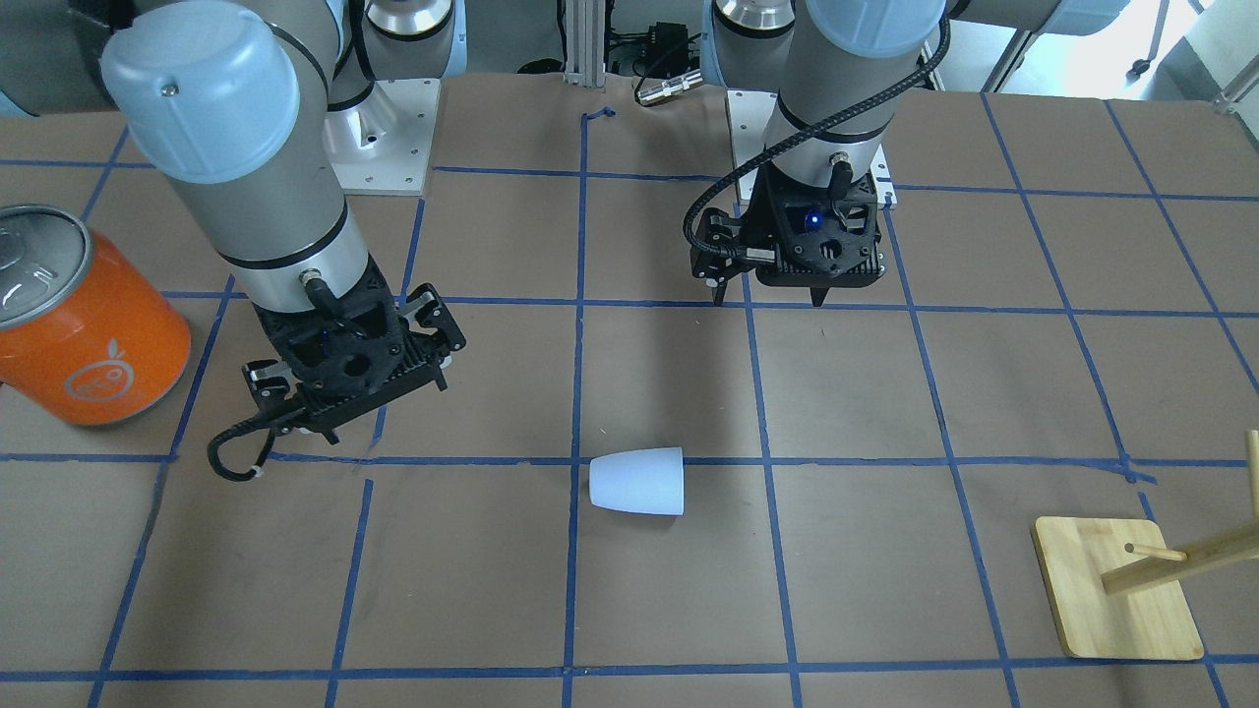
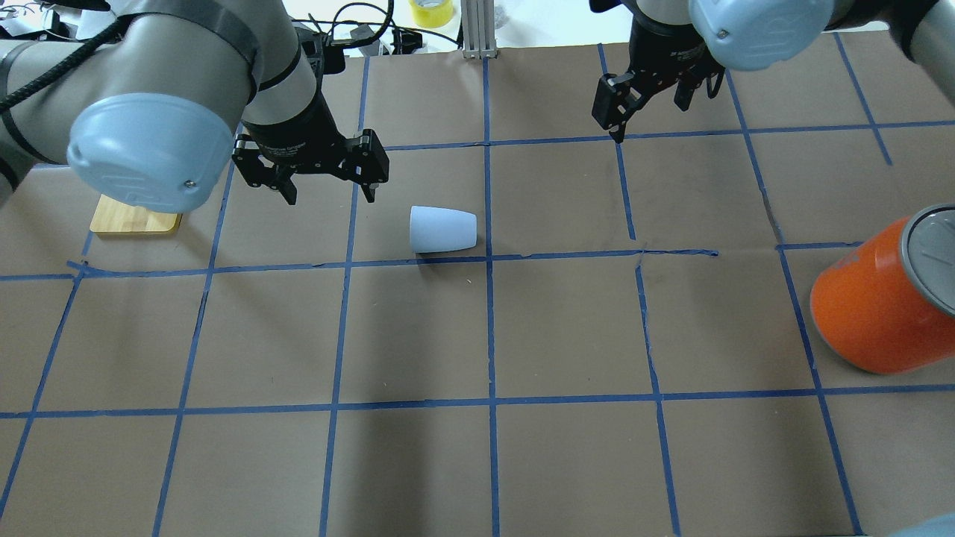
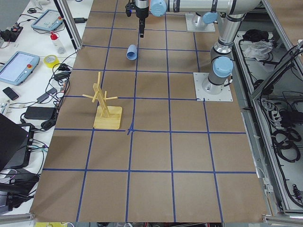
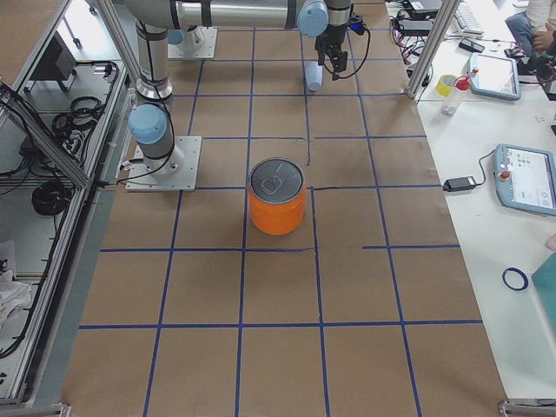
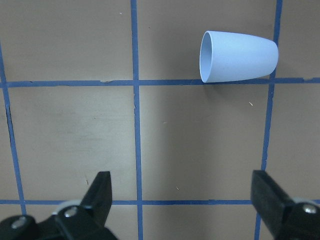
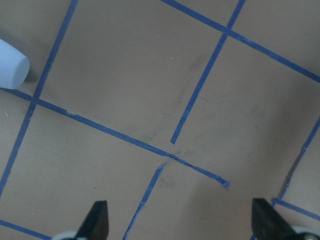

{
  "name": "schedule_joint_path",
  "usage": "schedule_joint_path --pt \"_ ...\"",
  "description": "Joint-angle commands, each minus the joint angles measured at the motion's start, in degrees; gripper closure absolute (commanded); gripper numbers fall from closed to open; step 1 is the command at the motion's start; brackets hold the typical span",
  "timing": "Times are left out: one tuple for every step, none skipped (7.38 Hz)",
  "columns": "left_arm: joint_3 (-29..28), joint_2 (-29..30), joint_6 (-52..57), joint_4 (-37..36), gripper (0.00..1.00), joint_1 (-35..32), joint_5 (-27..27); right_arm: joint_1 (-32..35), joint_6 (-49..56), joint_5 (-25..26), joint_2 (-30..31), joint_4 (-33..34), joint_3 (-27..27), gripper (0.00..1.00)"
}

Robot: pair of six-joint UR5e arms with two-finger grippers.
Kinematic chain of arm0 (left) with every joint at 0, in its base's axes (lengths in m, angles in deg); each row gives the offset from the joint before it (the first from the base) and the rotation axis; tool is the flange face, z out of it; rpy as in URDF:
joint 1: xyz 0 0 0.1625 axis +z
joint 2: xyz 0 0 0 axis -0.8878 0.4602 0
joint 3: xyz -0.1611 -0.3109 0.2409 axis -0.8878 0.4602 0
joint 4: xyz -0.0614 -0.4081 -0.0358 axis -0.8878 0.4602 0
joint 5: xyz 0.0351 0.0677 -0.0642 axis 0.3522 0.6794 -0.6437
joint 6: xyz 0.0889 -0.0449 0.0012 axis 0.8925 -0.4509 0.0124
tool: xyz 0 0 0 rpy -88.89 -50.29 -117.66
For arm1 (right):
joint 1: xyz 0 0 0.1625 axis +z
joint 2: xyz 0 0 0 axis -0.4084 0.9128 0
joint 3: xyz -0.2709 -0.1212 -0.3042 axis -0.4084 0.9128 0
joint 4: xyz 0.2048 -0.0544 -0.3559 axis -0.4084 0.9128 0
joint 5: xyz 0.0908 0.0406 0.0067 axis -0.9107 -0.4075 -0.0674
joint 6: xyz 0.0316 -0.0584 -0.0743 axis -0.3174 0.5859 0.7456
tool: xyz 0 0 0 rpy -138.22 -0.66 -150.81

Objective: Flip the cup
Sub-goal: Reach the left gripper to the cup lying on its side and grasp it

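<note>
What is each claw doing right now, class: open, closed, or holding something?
Left claw: open, empty; the cup lies apart from it.
Right claw: open, empty.

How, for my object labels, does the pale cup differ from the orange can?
The small pale blue-white plastic cup lies on its side; the big orange silver-lidded can stands upright. The cup is much smaller than the can. Both rest on the table, ungripped.
</note>
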Motion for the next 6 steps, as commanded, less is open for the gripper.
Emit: schedule_joint_path --pt "-0.1 0.3 -0.2 -0.4 0.0 -1.2 0.1 -0.4 -2.2 -4.8 1.2 1.3 1.1 0.0" --pt "-0.2 0.5 1.5 -2.3 0.0 -0.9 -0.2 -0.4 -5.7 -4.8 1.9 1.9 1.1 0.0" --pt "-0.3 0.7 3.7 -5.8 0.0 -0.3 -0.7 -0.4 -8.8 -4.7 2.1 1.8 1.2 0.0" --pt "-0.6 1.8 10.0 -6.0 0.0 1.5 -1.4 -0.7 -9.5 -4.9 2.9 1.7 1.2 0.0" --pt "-0.2 3.1 13.9 -6.1 0.0 5.2 -7.7 -0.7 -10.8 -5.3 3.0 1.6 1.2 0.0" --pt "0.0 5.5 16.7 -6.6 0.0 7.6 -15.8 -0.7 -10.8 -5.3 3.0 1.3 1.2 0.0"
